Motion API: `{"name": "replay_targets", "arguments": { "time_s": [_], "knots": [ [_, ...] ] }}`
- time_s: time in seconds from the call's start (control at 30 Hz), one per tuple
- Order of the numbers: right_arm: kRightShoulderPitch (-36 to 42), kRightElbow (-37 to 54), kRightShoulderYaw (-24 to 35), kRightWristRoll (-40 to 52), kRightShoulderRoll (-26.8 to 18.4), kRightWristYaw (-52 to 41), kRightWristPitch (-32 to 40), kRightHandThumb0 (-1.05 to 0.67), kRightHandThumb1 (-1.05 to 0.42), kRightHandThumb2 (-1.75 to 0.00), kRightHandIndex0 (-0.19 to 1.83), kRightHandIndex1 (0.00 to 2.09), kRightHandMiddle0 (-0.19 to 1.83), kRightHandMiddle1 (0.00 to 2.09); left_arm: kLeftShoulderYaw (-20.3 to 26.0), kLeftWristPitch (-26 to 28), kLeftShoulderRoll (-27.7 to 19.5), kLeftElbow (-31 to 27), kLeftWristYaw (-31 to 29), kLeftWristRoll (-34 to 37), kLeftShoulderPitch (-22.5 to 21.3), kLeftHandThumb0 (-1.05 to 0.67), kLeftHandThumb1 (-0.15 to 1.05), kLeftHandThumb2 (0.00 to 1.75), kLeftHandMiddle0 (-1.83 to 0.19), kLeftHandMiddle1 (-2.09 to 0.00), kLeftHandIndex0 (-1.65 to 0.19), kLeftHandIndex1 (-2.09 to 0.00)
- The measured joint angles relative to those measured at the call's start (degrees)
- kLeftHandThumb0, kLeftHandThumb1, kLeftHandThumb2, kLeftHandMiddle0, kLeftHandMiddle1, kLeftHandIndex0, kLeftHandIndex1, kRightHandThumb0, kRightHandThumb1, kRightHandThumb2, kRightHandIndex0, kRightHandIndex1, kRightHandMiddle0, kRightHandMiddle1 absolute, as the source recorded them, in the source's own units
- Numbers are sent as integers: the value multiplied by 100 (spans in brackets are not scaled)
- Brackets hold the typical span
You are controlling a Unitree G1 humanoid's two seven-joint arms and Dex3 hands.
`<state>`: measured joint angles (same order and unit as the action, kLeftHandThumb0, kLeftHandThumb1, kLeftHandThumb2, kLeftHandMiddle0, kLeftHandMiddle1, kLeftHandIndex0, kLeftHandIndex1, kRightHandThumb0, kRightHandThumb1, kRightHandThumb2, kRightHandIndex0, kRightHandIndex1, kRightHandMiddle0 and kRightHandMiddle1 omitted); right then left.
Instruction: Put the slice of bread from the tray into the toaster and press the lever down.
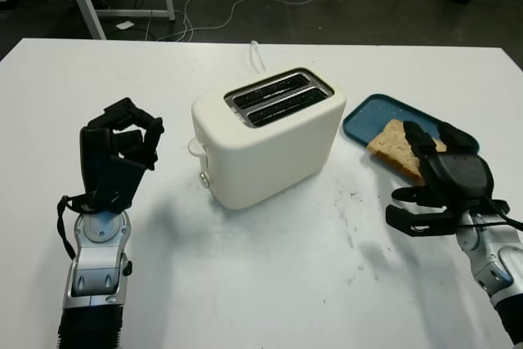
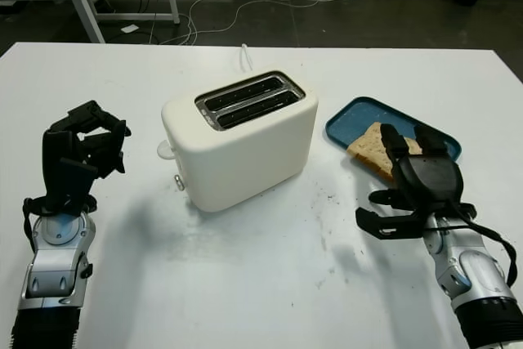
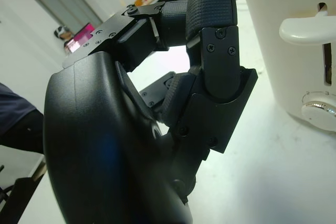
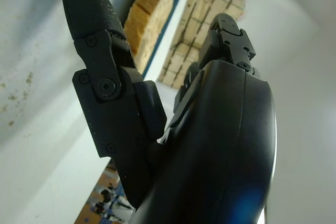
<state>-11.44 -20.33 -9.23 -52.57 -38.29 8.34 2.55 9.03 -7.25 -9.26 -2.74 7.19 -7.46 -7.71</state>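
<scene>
The right hand (image 1: 441, 179) is at the near right of the table, over the near edge of the tray (image 1: 369, 114) and just above the slice of bread (image 1: 392, 146). It is open and holds nothing; two fingers (image 1: 418, 141) reach forward over the bread, and one more points to the left, lower down. Whether the fingertips already touch the slice, I cannot tell from these views. In the right wrist view one finger (image 4: 86, 9) points toward the bread (image 4: 149, 11), with the table under it.

The left hand (image 1: 118, 149) is at the near left, held upright above the table (image 1: 98, 79), well apart from the toaster. Its fingers are curled in and they hold nothing. In the left wrist view the toaster's lever (image 3: 307, 27) is at the top of its slot, with a round knob (image 3: 320, 109) below it.

The toaster (image 1: 270, 136) stands in the middle of the table. Both of its slots (image 1: 278, 97) look empty. The lever is on the end that faces the left hand.

My judgement is that the task is only at its beginning. The bread lies on the blue tray, at the right of the toaster, not yet picked up. What is left: to grip the slice, to carry it over the toaster, to drop it into one slot, and then to push the lever down. The right hand seems to be making ready for the grip.
</scene>
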Motion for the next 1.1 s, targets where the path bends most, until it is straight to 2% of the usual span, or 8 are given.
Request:
{"name": "replay_targets", "arguments": {
  "time_s": [0.3,0.7,1.03,1.1],
  "knots": [
    [-367,-414,-526,-31,-14,164,130,-82,-92,-17,0,0,0,0,0,0,1,-7,-19,11,-2,-82,81,58,-136,-153,-113,-157],
    [-1102,-1445,-1184,-42,15,535,418,-76,-92,-19,0,1,0,0,6,-119,0,-9,-27,24,0,-82,82,56,-136,-153,-113,-157],
    [-1361,-1769,-1436,-42,14,685,801,-72,-92,-15,0,0,0,0,8,-125,0,-10,-34,24,0,-82,83,54,-136,-152,-113,-155],
    [-1364,-1798,-1460,-43,14,758,908,-67,-92,-18,0,0,0,0,8,-126,0,-10,-34,23,0,-82,83,54,-136,-152,-113,-155]
  ]
}}
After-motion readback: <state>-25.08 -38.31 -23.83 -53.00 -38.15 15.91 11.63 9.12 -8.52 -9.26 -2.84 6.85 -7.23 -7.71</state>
